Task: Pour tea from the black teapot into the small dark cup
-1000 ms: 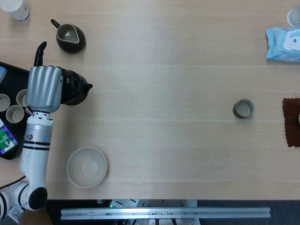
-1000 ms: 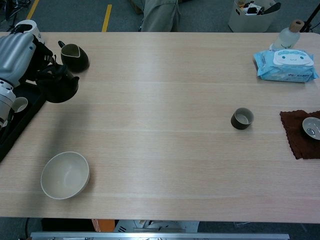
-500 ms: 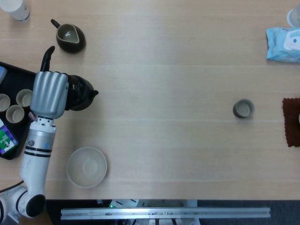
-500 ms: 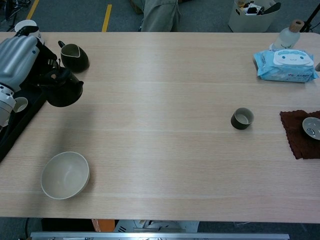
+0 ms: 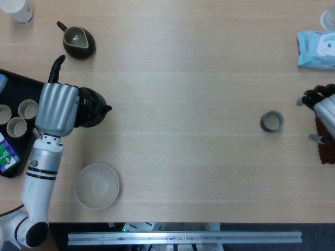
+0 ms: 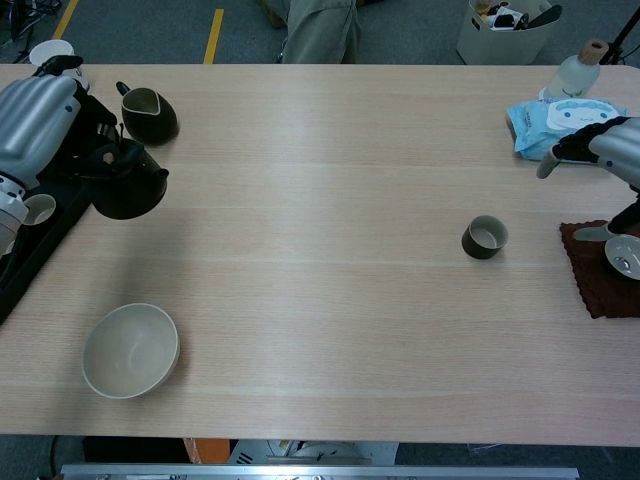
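On the pale wooden table (image 6: 320, 180), an empty cream bowl (image 6: 130, 350) sits near the front edge below the round black teapot (image 6: 126, 183), and a dark olive pitcher (image 6: 149, 113) stands just behind it. One blue wipes packet (image 6: 570, 125) and one dark red cloth (image 6: 590, 265) lie far right of the teapot. The left hand (image 5: 55, 107) grips the teapot at its handle, beside the black tray (image 5: 15, 83). The single small dark cup (image 6: 484, 237), round and upright, stands well to the teapot's right; nothing lies between them. The right hand (image 6: 610, 150) hovers beyond the cup, fingers spread, holding nothing.
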You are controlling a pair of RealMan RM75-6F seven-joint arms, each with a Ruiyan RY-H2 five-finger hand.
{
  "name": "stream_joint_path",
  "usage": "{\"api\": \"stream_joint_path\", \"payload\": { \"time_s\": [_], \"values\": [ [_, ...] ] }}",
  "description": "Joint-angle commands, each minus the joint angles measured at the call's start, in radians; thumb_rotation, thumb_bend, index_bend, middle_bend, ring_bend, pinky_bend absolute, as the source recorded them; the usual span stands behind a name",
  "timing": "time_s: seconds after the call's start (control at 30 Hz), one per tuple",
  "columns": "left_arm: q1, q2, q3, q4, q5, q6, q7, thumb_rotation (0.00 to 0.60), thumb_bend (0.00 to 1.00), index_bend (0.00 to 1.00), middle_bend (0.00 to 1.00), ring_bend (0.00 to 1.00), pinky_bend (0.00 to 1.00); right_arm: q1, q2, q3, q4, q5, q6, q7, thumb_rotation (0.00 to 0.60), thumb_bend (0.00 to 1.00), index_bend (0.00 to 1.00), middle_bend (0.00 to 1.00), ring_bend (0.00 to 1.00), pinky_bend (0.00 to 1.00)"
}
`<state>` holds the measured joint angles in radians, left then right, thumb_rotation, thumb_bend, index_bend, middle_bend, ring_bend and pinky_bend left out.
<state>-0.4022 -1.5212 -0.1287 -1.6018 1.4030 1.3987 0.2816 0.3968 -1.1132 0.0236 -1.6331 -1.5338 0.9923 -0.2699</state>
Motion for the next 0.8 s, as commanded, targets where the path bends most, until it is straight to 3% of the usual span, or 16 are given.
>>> {"api": "stream_joint_path", "payload": {
  "time_s": [0.03, 0.8],
  "values": [
    [0.003, 0.003, 0.001, -0.006, 0.006, 0.003, -0.003, 0.536, 0.32, 1.00, 1.00, 0.87, 0.09, 0.027, -0.043, 0.004, 0.018, 0.038, -0.040, -0.054, 0.600, 0.06, 0.32, 0.30, 0.23, 0.27],
    [0.023, 0.024, 0.006, -0.018, 0.021, -0.003, -0.027, 0.545, 0.32, 1.00, 1.00, 0.87, 0.09, 0.125, -0.254, -0.001, 0.161, 0.234, -0.151, -0.303, 0.600, 0.06, 0.31, 0.28, 0.20, 0.27]
  ]
}}
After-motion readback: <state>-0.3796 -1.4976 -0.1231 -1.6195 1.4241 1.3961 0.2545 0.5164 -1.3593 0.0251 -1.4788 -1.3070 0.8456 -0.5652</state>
